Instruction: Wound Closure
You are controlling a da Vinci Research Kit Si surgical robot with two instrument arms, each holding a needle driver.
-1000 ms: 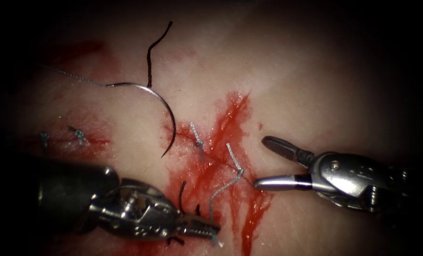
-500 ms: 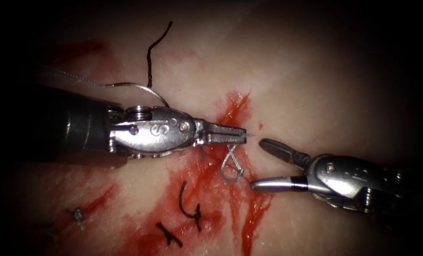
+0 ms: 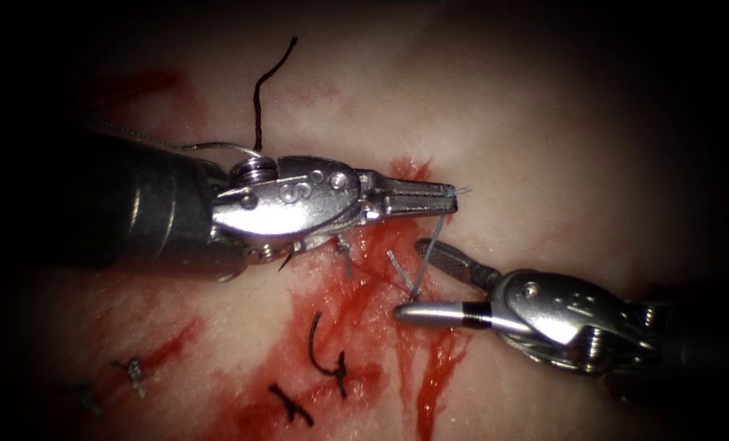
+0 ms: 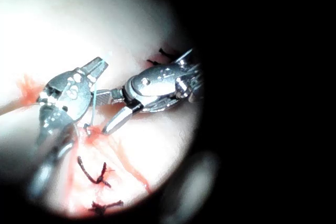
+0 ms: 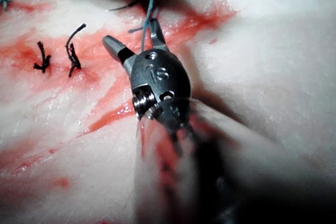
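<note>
The left tool (image 3: 442, 198) has lifted toward one o'clock, jaws clamped on the grey thread (image 3: 428, 253), now taut above the cut (image 3: 397, 269). The right tool (image 3: 409, 278) has closed in, jaws spread around the thread, holding nothing. The needle (image 3: 217, 148) lies free on the tissue (image 3: 544, 122), at ten o'clock from the cut.

The pale tissue (image 3: 544, 139) carries a cut (image 3: 397, 269) at mid-frame, streaked with red fluid (image 3: 356, 327). A taut grey thread (image 3: 427, 253) rises from the cut to the left pincer (image 3: 454, 196), shut on its end. The curved needle (image 3: 217, 148) lies on the tissue at upper left, apparently outside it, largely hidden. The right pincer (image 3: 413, 278) gapes around the thread.
</note>
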